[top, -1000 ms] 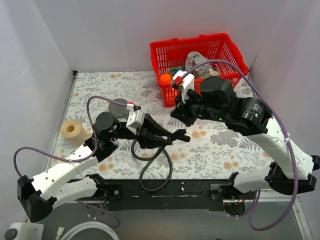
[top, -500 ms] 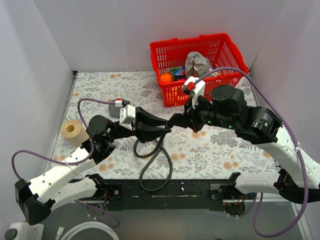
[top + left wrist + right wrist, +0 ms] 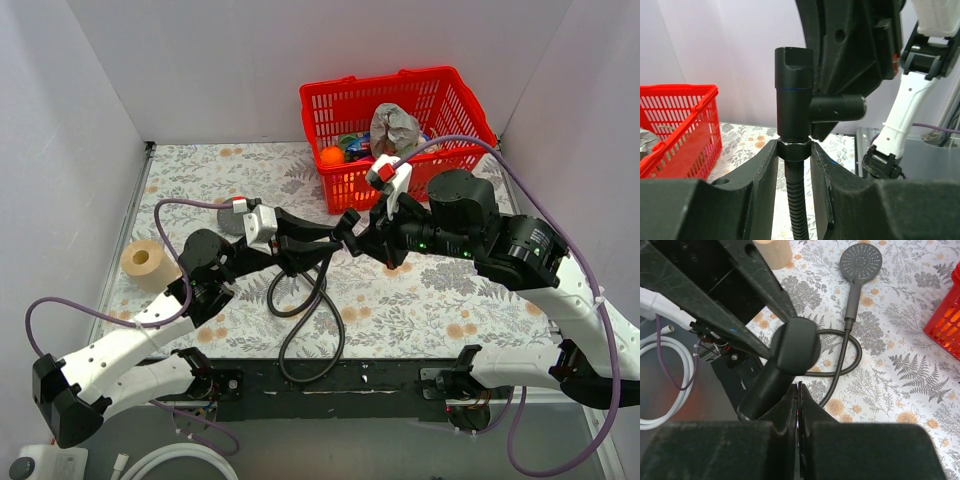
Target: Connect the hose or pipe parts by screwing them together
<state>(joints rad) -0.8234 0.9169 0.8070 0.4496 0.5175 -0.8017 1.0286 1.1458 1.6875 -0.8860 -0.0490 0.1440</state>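
My left gripper [image 3: 794, 151] is shut on the nut at the end of the black hose [image 3: 798, 202], which carries a black T-shaped fitting [image 3: 793, 90] with a threaded side outlet, held upright above the table. From above, the left gripper [image 3: 332, 244] meets the right gripper [image 3: 349, 221] at mid-table. My right gripper [image 3: 798, 386] is shut with nothing between its fingers, its tips against the side of the fitting [image 3: 796, 345]. The hose [image 3: 838, 366] loops on the cloth to the grey shower head [image 3: 860, 262], which lies flat, face up.
A red basket [image 3: 455, 95] full of odds and ends stands at the back right. A roll of tape [image 3: 146, 261] lies at the left edge. A white corrugated hose [image 3: 670, 390] lies off the table's near edge.
My left gripper has lifted the hose end up and back. My right gripper has barely moved and touches the fitting.
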